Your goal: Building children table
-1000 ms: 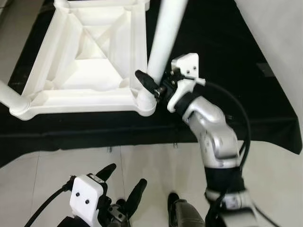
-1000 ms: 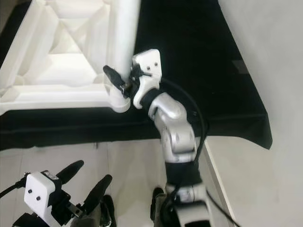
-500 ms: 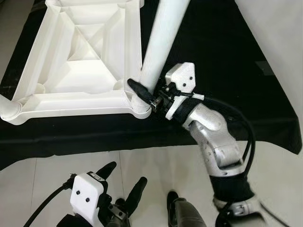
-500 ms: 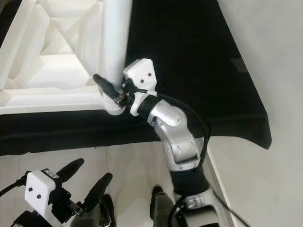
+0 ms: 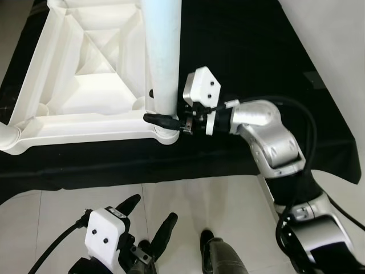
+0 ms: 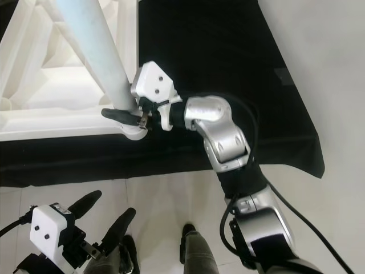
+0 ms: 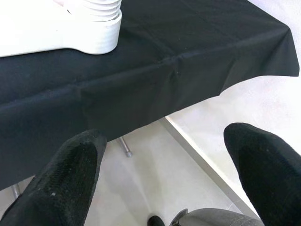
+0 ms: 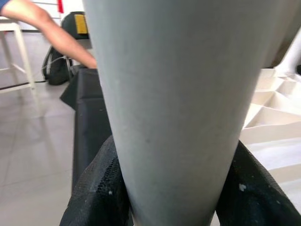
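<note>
The white leg point(image 5: 162, 54) stands in the corner socket point(image 5: 165, 130) of the tabletop point(image 5: 85, 68), which lies upside down on a black cloth point(image 5: 256, 45) over a low stand. The leg is almost upright and its lower end sits in the ribbed collar at the near right corner. A 2nd leg point(image 5: 8, 137) is in the near left corner.

The leg looks like hollow plastic, so I judge it light and stiff, but smooth and a little slippery for rubber fingers. It is also long, so a grip near the top would tip it easily. The best place to hold it is low, just above the socket, where turning or pressing it goes straight into the joint. The tabletop is ribbed plastic too and may slide on the cloth if it is pushed sideways.

The right gripper point(image 5: 165, 121) holds exactly there: its 2 black fingers point(image 8: 96, 197) are closed around the leg base, 1 on each side, touching it. The left gripper point(image 5: 149, 225) hangs low over the tiled floor point(image 5: 68, 200), fingers spread wide, holding nothing.

In the right wrist view, a person's arm point(image 8: 42, 28) reaches in behind the cloth. I can read no brand or writing anywhere.
</note>
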{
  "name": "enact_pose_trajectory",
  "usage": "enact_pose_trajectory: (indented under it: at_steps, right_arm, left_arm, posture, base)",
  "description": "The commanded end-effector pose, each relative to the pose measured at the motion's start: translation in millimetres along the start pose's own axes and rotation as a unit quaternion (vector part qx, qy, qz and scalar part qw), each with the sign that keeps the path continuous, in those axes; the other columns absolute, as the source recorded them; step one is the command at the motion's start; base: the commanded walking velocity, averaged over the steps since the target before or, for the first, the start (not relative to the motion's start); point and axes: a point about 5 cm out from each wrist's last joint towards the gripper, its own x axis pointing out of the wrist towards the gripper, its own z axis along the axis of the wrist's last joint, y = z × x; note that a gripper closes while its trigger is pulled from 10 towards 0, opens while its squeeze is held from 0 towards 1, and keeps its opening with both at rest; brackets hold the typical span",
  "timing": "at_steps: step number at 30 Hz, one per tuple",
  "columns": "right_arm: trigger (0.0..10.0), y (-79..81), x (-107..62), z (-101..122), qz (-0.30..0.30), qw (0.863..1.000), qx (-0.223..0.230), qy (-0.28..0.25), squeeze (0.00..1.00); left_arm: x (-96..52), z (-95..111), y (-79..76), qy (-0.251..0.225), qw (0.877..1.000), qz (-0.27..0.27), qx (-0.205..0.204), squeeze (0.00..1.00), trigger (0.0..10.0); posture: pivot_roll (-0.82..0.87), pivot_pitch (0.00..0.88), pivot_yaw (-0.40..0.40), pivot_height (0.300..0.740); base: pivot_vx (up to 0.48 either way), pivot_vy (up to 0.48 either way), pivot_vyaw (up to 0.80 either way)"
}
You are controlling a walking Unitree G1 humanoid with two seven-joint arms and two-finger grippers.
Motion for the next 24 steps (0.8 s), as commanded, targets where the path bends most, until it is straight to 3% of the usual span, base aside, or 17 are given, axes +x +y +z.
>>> enact_pose_trajectory:
  at_steps: [1,9,24]
  right_arm:
    - [10.0,18.0,9.1,-36.8,0.072,0.992,0.084,0.055,0.0]
    - [10.0,3.6,23.6,-43.4,0.082,0.986,0.13,0.07,0.0]
    - [10.0,7.2,25.3,-50.8,0.115,0.98,0.151,0.059,0.0]
  left_arm:
    - [-3.0,-4.2,-0.5,0.013,1.0,0.004,0.001,0.0,10.0]
    - [-4.6,-3.9,-2.3,0.014,1.0,0.004,-0.001,0.0,10.0]
    - [-7.2,-4.1,-3.5,0.018,1.0,0.003,-0.004,0.0,10.0]
  posture:
    - [0.0,0.376,-0.027,0.74]
    - [0.01,0.376,-0.024,0.74]
    - [0.01,0.379,-0.014,0.74]
  base:
    - [0.0,0.0,0.0]
    - [0.0,0.0,0.0]
    - [0.0,0.0,0.0]
